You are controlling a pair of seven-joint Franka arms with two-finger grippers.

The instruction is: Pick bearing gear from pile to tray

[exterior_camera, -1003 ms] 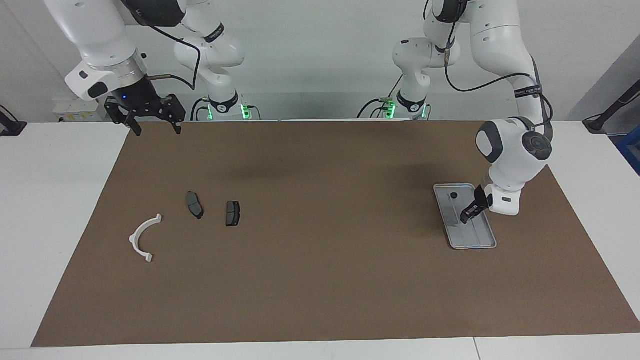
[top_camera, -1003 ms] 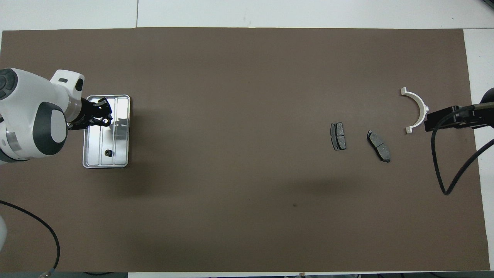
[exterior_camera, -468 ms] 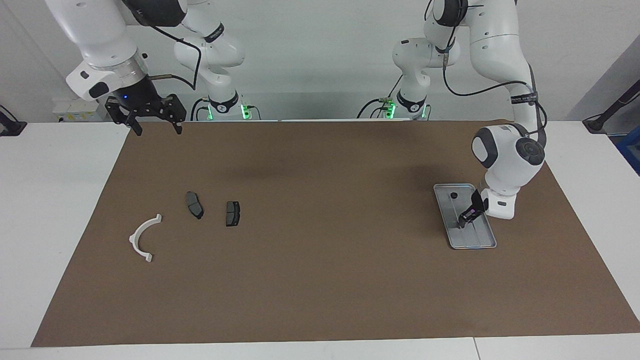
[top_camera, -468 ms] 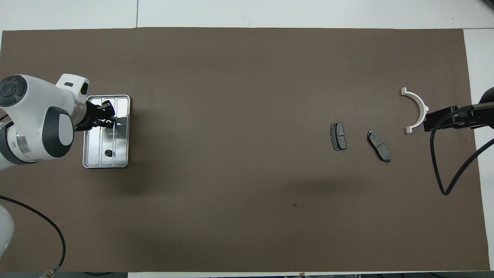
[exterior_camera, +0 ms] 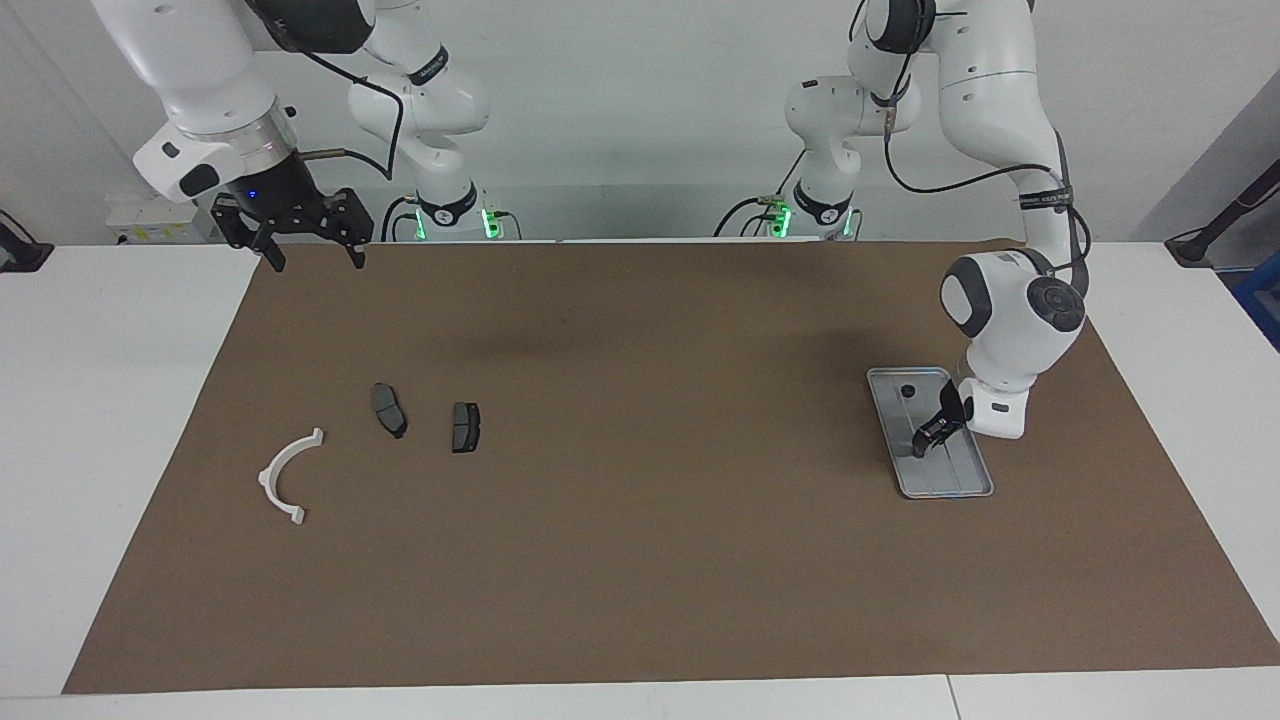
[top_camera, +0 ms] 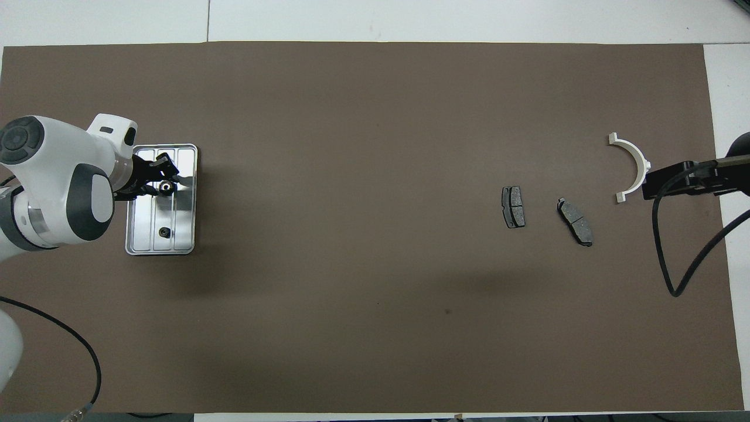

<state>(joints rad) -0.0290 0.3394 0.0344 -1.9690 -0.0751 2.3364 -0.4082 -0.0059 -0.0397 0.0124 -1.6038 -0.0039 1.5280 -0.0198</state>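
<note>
Since a second ago, the left hand [exterior_camera: 926, 440] is sitting a little closer to the floor of the flat silver-grey ridged metal tray [exterior_camera: 975, 478], and its fingers are parting. In the overhead view a small black-and-silver ring-shaped bearing gear [top_camera: 165, 187] is showing between the fingertips, over the tray's middle lane; whether the fingers are gripping it or letting it go cannot be told. A second small black round bearing gear [top_camera: 164, 232] is lying in the tray, nearer to the robots.

The gear is probably light, rigid and smooth, so it is likely to roll or skid on the metal; pinching across its outer rim looks soundest.

The left arm is bending steeply down over the tray, fingers pointing almost straight down toward the tray floor. The right hand [exterior_camera: 308, 252] is waiting with fingers spread wide, up over the brown mat's [exterior_camera: 640, 560] edge, holding nothing. Toward the right arm's end of the tabletop are lying two dark grey brake pads [exterior_camera: 389, 409] [exterior_camera: 465, 427] and a white half-ring bracket [exterior_camera: 283, 474].
</note>
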